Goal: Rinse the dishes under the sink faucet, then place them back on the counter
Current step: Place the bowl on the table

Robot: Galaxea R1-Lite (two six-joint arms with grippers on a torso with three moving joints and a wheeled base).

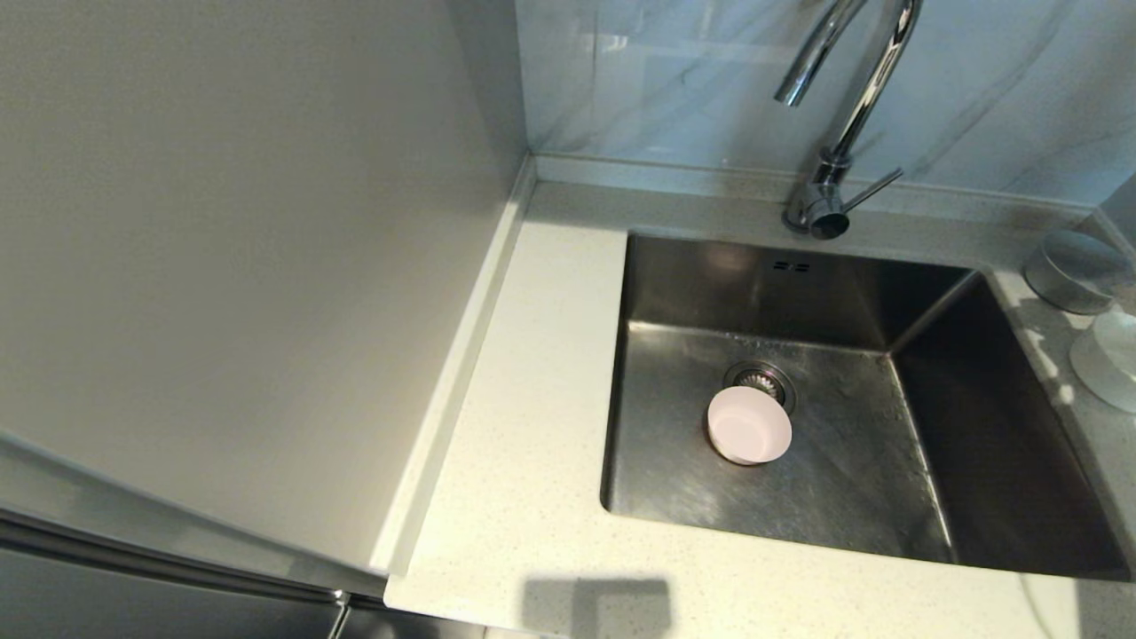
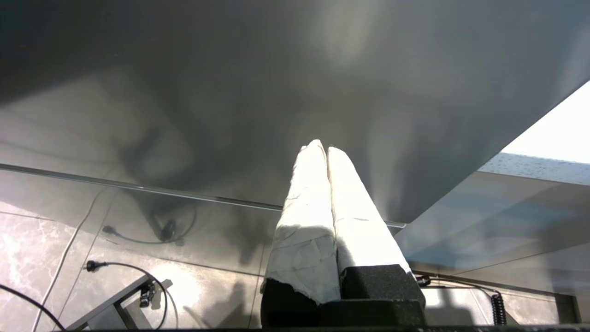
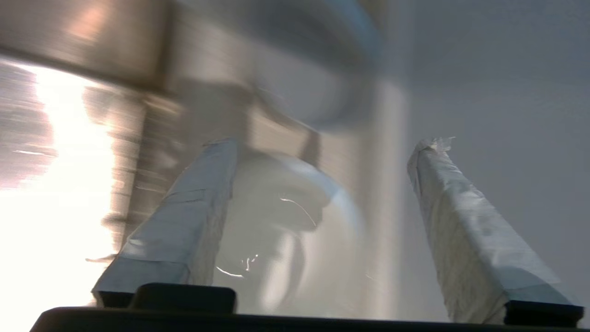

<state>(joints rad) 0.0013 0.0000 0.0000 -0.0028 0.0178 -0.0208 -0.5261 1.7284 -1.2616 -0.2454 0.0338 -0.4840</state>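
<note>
Pink bowl — tilted, beside sink drain.

— Can you read any text, label, brand or number here?
— No. You won't find a readable mark on the tap, the sink, the pink bowl or the desk.
— And from the wrists?
— Nothing readable there either.

We see speckled off-white counter wrapping steel sink. Our faucet stands on back strip. On right strip: grey bowl and white bowl, just beside each other, inverted.
</note>
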